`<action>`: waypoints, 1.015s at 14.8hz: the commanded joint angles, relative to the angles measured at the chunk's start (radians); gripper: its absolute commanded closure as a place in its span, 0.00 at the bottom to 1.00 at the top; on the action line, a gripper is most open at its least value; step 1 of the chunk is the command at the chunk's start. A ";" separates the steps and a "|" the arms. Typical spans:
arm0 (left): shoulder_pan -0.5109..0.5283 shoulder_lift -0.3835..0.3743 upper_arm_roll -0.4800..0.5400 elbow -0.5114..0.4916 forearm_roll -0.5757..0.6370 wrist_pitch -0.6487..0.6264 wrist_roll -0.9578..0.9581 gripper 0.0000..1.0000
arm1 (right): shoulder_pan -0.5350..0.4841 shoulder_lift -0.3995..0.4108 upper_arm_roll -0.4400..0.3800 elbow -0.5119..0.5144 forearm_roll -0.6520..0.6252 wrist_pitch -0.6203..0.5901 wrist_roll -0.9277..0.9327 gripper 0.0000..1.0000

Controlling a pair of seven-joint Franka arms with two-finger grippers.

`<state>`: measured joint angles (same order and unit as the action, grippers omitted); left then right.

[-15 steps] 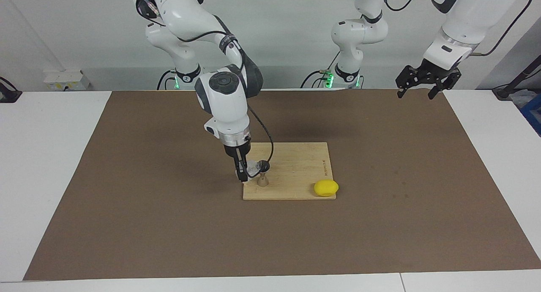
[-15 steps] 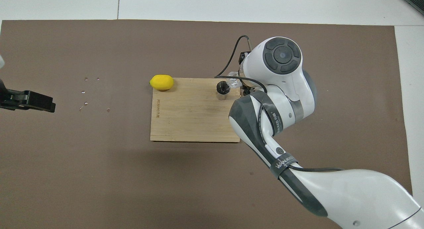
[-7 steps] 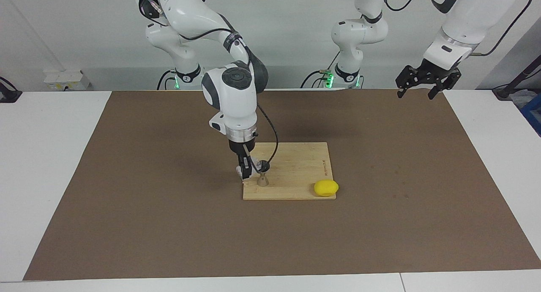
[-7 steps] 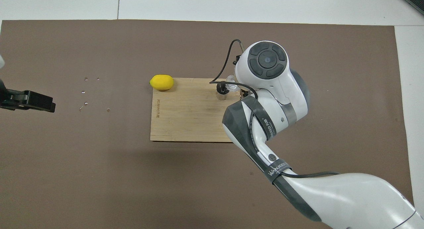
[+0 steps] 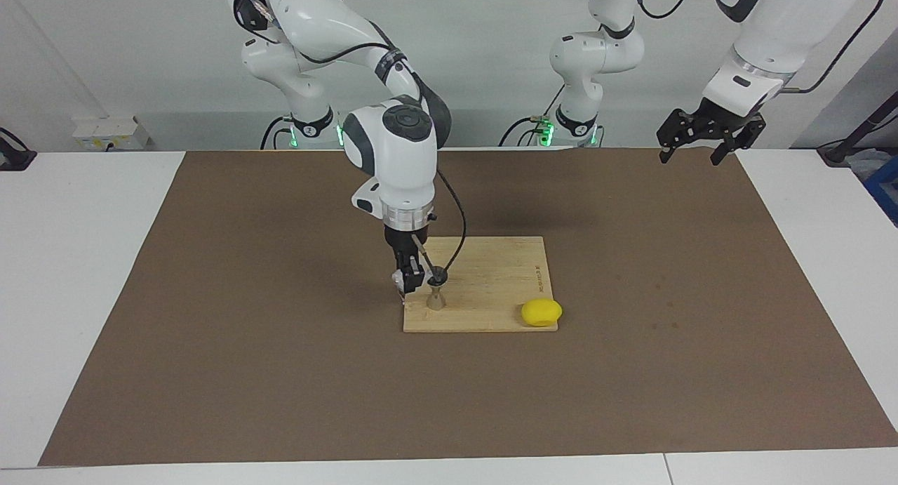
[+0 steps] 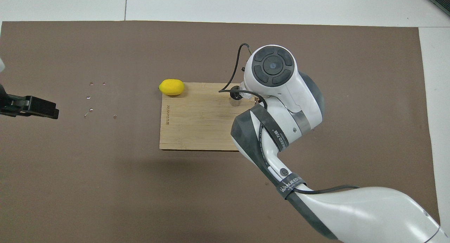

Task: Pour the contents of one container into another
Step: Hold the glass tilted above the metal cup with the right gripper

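Since a second earlier, the right arm had turned its wrist a little and kept its load almost in place by the jigger. The right hand (image 5: 405, 283) was closed on the small clear ribbed cup (image 6: 245, 91), which was still beside the small silver-grey hourglass-shaped metal jigger (image 5: 436, 296) on the rectangular bamboo board (image 5: 491, 274). I could not tell whether the cup already touched the board. The jigger stood upright near the board's corner that lies toward the right arm's end and away from the robots. A yellow lemon-shaped object (image 5: 541, 312) sat at the board's other corner on that same edge, well apart from the work. The left hand (image 5: 707, 131) waited, open and empty, high over the corner of the brown mat at the left arm's end, by the robots' edge of the surface.

I judged the pour finished or nearly so, and the next step was setting the cup down. I meant to lower it straight, keep it level, and hold it clear of the jigger, since a sideways nudge would topple that narrow-waisted piece. I would open only once the cup's base rested flat.
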<state>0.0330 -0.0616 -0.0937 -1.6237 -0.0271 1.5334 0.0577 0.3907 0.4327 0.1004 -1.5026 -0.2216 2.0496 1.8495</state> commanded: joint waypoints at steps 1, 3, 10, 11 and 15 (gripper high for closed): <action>0.005 -0.017 -0.003 -0.022 0.015 0.007 0.014 0.00 | -0.003 0.008 0.008 0.024 -0.032 -0.020 -0.018 1.00; 0.005 -0.017 -0.003 -0.022 0.015 0.007 0.014 0.00 | -0.003 0.008 0.008 0.024 -0.044 -0.020 -0.021 1.00; 0.005 -0.017 -0.003 -0.022 0.015 0.007 0.013 0.00 | 0.013 0.006 0.008 0.024 -0.064 -0.019 -0.033 1.00; 0.005 -0.017 -0.003 -0.022 0.015 0.007 0.013 0.00 | 0.014 0.006 0.008 0.024 -0.065 -0.019 -0.033 1.00; 0.005 -0.017 -0.003 -0.022 0.015 0.005 0.014 0.00 | 0.016 0.006 0.008 0.024 -0.073 -0.019 -0.046 1.00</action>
<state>0.0330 -0.0616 -0.0938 -1.6238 -0.0271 1.5335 0.0580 0.4090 0.4328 0.1028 -1.4991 -0.2629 2.0462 1.8221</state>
